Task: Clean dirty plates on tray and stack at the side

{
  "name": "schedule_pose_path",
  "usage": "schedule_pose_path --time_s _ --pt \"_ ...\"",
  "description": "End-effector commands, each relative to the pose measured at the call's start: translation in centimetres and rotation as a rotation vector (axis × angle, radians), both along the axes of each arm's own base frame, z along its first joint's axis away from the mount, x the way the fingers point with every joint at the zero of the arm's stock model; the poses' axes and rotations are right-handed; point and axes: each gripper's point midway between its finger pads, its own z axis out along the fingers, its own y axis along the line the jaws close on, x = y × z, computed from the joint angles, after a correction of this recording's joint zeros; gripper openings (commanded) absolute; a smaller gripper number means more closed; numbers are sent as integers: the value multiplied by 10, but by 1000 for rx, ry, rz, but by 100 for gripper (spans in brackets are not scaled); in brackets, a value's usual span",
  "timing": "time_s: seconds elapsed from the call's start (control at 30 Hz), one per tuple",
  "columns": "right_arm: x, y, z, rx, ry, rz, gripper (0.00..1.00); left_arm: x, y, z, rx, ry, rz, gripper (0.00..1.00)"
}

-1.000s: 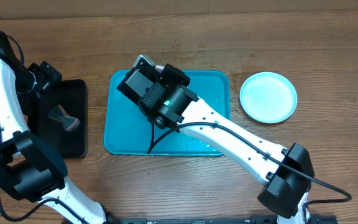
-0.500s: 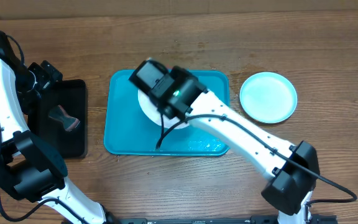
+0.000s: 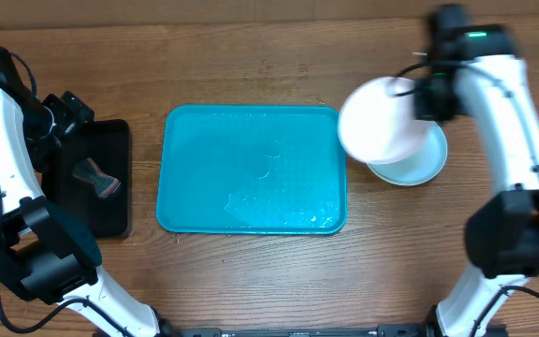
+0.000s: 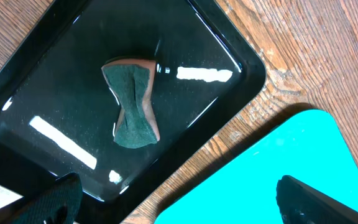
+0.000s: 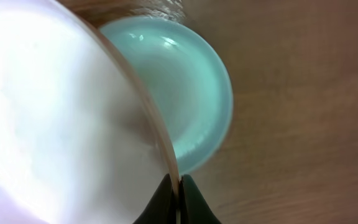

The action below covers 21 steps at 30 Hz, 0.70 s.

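The right gripper (image 3: 423, 97) is clamped on the rim of the white plate (image 3: 377, 122). In the right wrist view its two dark fingertips (image 5: 166, 200) are pinched tight together over the plate's thin edge, with the gripper (image 5: 178, 200) showing no gap between them. The white plate (image 5: 61, 112) spreads out from those fingertips toward the robot's left and is held above the wooden table (image 3: 251, 65). Directly below the gripper and partly covered by the held plate, the mint-blue plate (image 3: 421, 165) lies flat on the table; in the wrist view its bowl (image 5: 191, 93) shows just past the white rim. Whether the two plates touch cannot be told. The turquoise tray (image 3: 204, 150) sits further to this gripper's left, just beside the white plate's far edge, with wet streaks on its floor and no plate on it. The left gripper (image 3: 68, 112) hangs spread wide and holds nothing; its gripper (image 4: 176, 202) shows one dark finger (image 4: 48, 202) at each lower corner of its wrist view. Ahead of those fingers is the black tray (image 4: 55, 56) with an hourglass-shaped sponge (image 4: 132, 106), green pad up, lying untouched in it, and a corner of the turquoise tray (image 4: 278, 168) lies by the other finger.
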Motion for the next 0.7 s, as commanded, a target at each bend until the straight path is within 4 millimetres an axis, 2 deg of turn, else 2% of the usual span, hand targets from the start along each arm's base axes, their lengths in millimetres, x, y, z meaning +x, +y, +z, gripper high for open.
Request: schedule_pose_path --time_s 0.0,0.17,0.4,0.43,0.5,0.57,0.67 --pt "-7 6 -2 267 11 -103 4 1 -3 3 -5 -12 -9 100" --pt "-19 -36 -34 300 41 -233 4 1 -3 3 -5 -12 -9 100" --pt "-29 -56 -75 254 60 -278 4 0 -3 3 -5 -12 -9 100" --pt "-28 -56 -79 254 56 -277 11 1 -3 3 -5 -12 -9 100" --pt "-28 -55 -83 255 54 -277 45 0 -3 3 -5 -12 -9 100" --pt "-28 -54 -82 262 53 -276 70 1 -3 3 -5 -12 -9 100" --pt "-27 -45 -77 313 45 -271 88 1 -3 3 -5 -12 -9 100"
